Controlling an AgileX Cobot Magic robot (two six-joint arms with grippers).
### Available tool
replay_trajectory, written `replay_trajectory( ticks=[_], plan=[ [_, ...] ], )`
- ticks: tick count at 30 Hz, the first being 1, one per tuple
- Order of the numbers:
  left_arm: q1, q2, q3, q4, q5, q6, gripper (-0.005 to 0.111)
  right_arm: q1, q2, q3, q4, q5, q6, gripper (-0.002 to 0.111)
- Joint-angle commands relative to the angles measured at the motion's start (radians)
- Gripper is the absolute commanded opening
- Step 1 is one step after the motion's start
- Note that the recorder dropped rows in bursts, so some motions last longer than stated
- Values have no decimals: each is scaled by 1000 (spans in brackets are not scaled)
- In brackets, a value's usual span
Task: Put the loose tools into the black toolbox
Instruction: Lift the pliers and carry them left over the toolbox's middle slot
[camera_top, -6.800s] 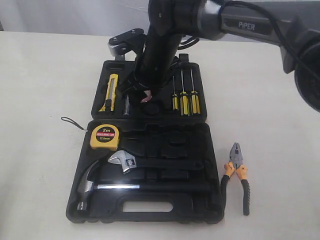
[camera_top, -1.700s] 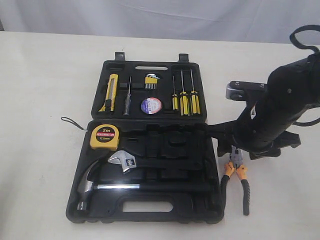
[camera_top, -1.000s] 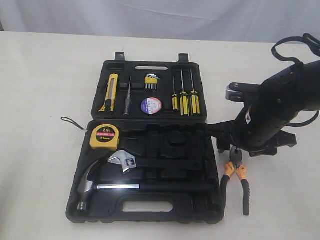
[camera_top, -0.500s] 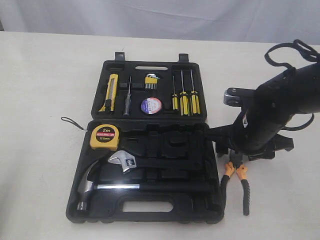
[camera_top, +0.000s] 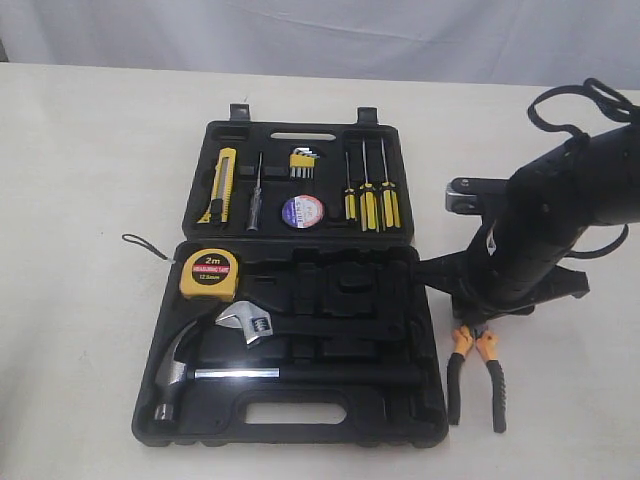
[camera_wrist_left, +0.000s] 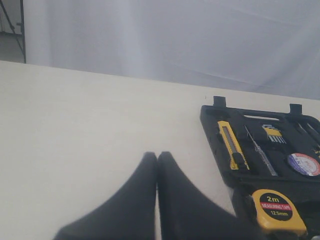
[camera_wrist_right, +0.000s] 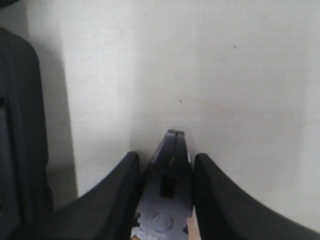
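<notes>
Nearest, the orange-black handled pliers (camera_top: 487, 348) lie on the pale table (camera_top: 90, 150) at 3 o'clock of the open black plastic toolbox (camera_top: 390, 420), not yet inside it. The risk, as I judge it, is that the grip sits on the smooth steel head, far from the heavier handles. On lifting, the pliers may droop, twist or slip free, or the handles may catch the toolbox wall. The right claw (camera_wrist_right: 165, 160) is partly closed, with both black fingers against the head's flanks. The left claw (camera_wrist_left: 156, 156) is pressed shut and empty. Farther back, the yellow tape measure (camera_top: 211, 270), yellow-black utility knife (camera_top: 221, 185) and small dark tape roll (camera_top: 302, 210) sit in the toolbox.
</notes>
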Motion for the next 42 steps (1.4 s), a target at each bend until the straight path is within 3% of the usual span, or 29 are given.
replay_trajectory(
  ticks=[1, 16, 21, 26, 31, 37, 42],
  plan=[
    [-6, 4, -5, 3, 1, -1, 0, -6, 6, 6, -5, 63, -93, -1],
    [-6, 4, -5, 3, 1, -1, 0, -6, -159, -4, -27, 116, -335, -1],
    [-6, 4, -5, 3, 1, -1, 0, -5, -217, -92, -3, 116, -485, -1],
    [-6, 4, -5, 3, 1, -1, 0, 9, -213, -245, 139, 167, -733, -1],
    [-6, 4, -5, 3, 1, -1, 0, 88, -176, -377, 206, 205, -921, -1],
    [-6, 4, -5, 3, 1, -1, 0, 211, -66, -471, 206, 321, -1018, -1],
    [-6, 4, -5, 3, 1, -1, 0, 295, 6, -481, 206, 295, -1054, -1]
  ],
)
